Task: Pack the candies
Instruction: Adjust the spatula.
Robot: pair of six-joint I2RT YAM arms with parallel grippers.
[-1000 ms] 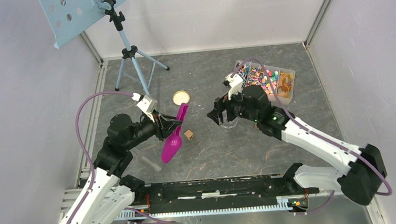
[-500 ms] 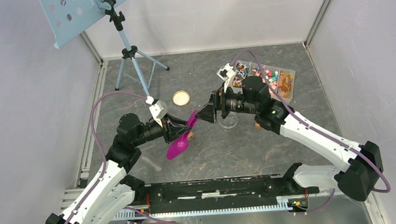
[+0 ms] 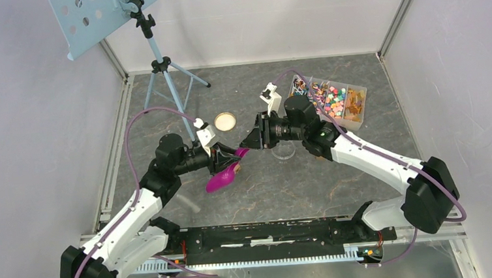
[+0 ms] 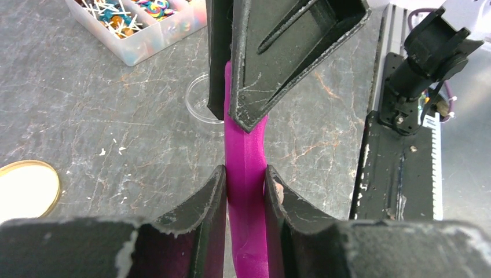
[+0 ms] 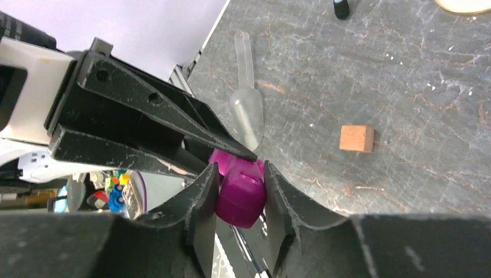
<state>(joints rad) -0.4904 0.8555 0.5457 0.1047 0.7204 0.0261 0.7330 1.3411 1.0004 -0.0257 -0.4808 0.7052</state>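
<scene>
A magenta scoop (image 3: pixel 223 178) hangs above the table's middle, bowl towards the near edge. My left gripper (image 3: pixel 230 157) is shut on its handle (image 4: pixel 246 174), both pads pressing the sides. Facing it, my right gripper (image 3: pixel 248 145) is shut on the same handle's end (image 5: pixel 240 197), which sits between its two fingers. The candies (image 3: pixel 332 99) are tiny multicoloured sweets lying in a clear compartment box (image 3: pixel 354 119) at the back right, also seen in the left wrist view as candies (image 4: pixel 153 8).
A clear round dish (image 3: pixel 285 152) stands just right of the grippers. A gold lid (image 3: pixel 225 121) lies behind them. A tripod (image 3: pixel 160 66) stands at the back left. On the table lie a clear scoop (image 5: pixel 247 110) and a wooden cube (image 5: pixel 356 138).
Both arms have moved towards each other. The right gripper came left from over the dish and closed on the scoop's handle end. The left gripper kept its hold and lowered the scoop.
</scene>
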